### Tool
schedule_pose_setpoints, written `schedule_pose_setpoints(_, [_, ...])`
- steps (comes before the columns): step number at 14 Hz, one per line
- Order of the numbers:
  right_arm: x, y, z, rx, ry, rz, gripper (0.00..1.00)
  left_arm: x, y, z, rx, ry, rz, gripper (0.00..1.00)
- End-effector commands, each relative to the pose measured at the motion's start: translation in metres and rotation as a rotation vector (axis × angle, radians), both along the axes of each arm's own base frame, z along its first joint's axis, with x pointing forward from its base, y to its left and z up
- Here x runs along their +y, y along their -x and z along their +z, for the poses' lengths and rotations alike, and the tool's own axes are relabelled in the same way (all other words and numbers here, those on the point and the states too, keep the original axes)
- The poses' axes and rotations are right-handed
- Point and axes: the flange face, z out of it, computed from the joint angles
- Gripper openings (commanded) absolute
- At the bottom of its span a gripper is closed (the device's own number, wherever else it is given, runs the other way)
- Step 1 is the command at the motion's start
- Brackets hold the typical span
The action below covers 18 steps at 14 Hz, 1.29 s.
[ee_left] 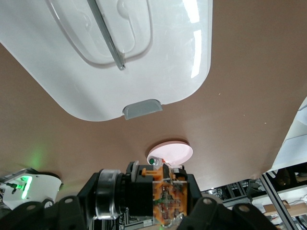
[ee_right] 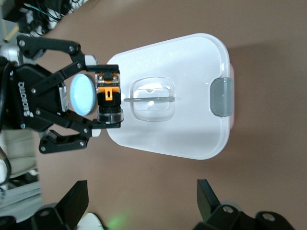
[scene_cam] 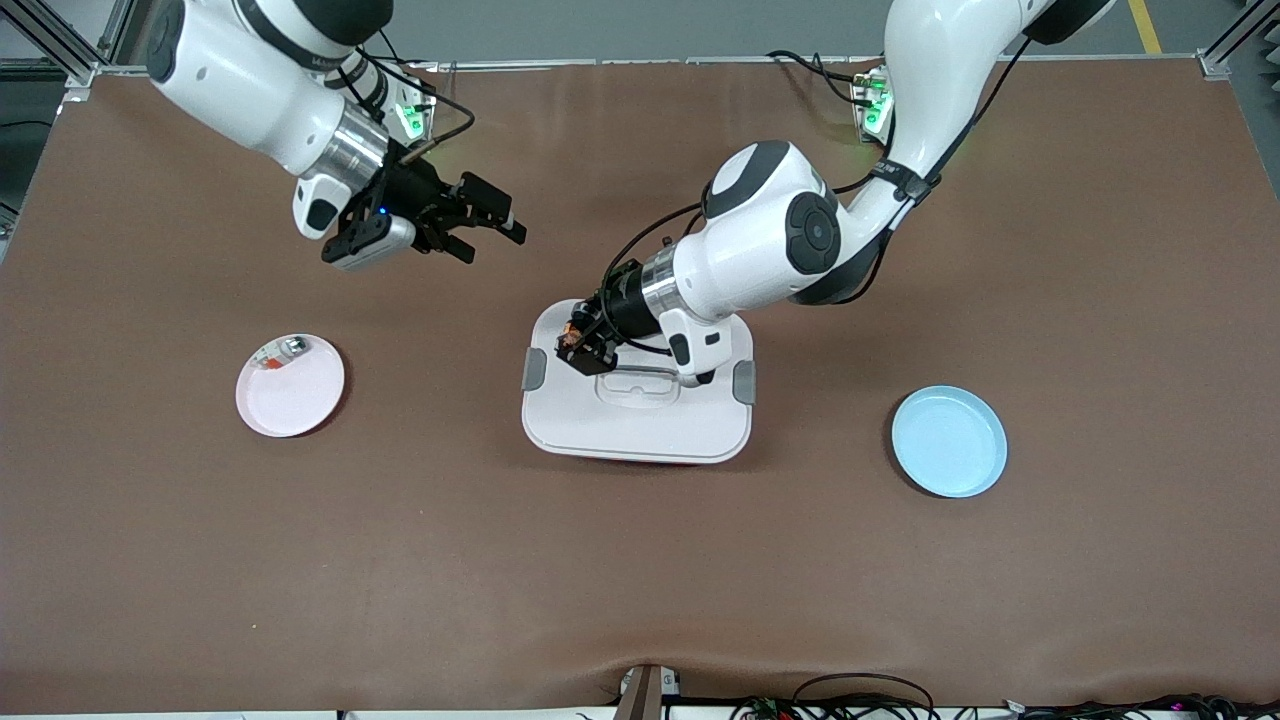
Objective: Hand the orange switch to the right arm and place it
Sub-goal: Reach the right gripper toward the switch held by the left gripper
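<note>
**Orange switch aloft, ready for hand-over**

Orange-and-black, small and blocky: orange switch (ee_right: 109, 96) pinched in the left pincer (scene_cam: 580, 345), up in the air over the white lidded box (scene_cam: 640, 420) at mid-surface, above the box's end toward the right arm. Probably light and rigid, hard plastic with a smooth round barrel at one end; likely to twist or slip if gripped on that barrel. Better taken on the flat black sides of the body, on the part left bare by the left fingers (ee_right: 72, 122), with the orange middle section as the aiming mark. Little free length showing, so small room for a second grip.

Left pincer clenched on the switch. Right pincer (scene_cam: 485, 225) released, jaws spread wide, hovering over bare brown surface (scene_cam: 640, 600) between the box and the right arm's base, aimed toward the switch but well apart from it.

Pink plate (scene_cam: 290, 390) toward the right arm's end, with a small silvery item (scene_cam: 283, 350) at its rim. Blue plate (scene_cam: 950, 442) toward the left arm's end.
</note>
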Motion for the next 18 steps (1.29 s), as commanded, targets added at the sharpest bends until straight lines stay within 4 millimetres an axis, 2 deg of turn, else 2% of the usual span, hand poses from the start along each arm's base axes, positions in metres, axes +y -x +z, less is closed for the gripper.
schedule_pose_setpoints(1, [-0.007,-0.016,-0.023,0.027,-0.097,-0.070,1.00,-0.011,0.001,0.003,0.011,0.038,0.019,0.00])
schedule_pose_setpoints(3, [0.000,-0.025,-0.037,0.046,-0.132,-0.118,1.00,-0.011,0.001,0.003,0.017,0.042,0.022,0.00])
schedule_pose_setpoints(7, [0.017,-0.047,-0.049,0.061,-0.135,-0.115,1.00,-0.016,0.004,0.008,0.014,0.051,0.016,0.00])
schedule_pose_setpoints(11, [0.041,-0.046,-0.044,0.062,-0.167,-0.094,1.00,-0.017,0.004,0.005,0.016,0.051,0.014,0.00])
schedule_pose_setpoints(15, [0.052,-0.065,-0.033,0.033,-0.183,-0.089,1.00,-0.019,0.004,0.004,0.013,0.053,0.010,0.00])
schedule_pose_setpoints(18, [0.054,-0.076,-0.042,0.033,-0.171,-0.088,1.00,-0.022,0.006,0.004,0.009,0.054,0.003,0.00])
